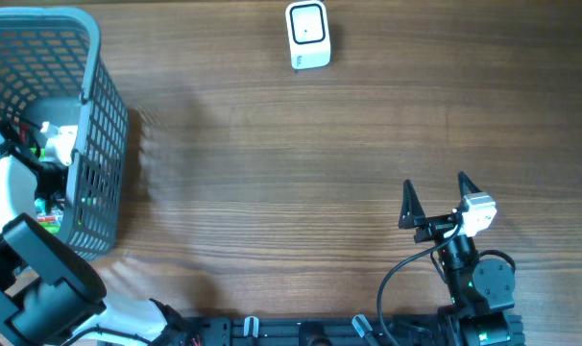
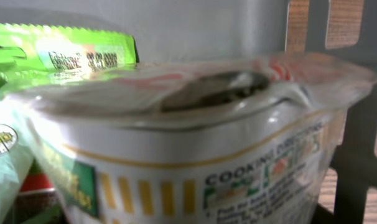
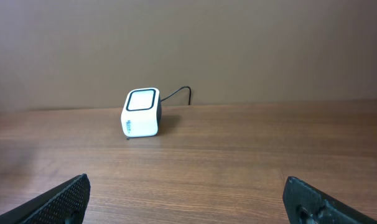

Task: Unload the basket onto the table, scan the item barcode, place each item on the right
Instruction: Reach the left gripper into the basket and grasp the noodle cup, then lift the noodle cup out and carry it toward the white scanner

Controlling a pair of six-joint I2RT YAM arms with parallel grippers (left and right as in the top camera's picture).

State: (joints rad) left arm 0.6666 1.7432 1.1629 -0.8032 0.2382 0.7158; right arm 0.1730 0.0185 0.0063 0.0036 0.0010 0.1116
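A grey mesh basket stands at the left edge of the wooden surface, and the left arm reaches down into it from the near side. The left tool is inside the basket among the goods. Its fingers show in neither the overhead view nor its own wrist view, so I cannot tell whether it is released or grasping anything. The left wrist camera is filled by a noodle cup, seen from very close. The cup is white with a yellow band and yellow stripes, has a crinkled film lid on top, and carries a panel headed "COOKING DIRECTIONS" on its side. Behind it, to the left, lies a green packet with a printed date line, touching or just beside the cup's rim. The dark slats of the basket wall rise just to the right of the cup. The white barcode scanner sits at the far edge of the surface, about midway across and well apart from the basket. Its dark-framed window faces up and toward the near side, and a thin black cable runs off behind it. The right tool hovers over the near right part of the surface, released, with both black fingers spread wide and pointing toward the far side. Nothing is between them, and the scanner stands far ahead of it, slightly to the left.
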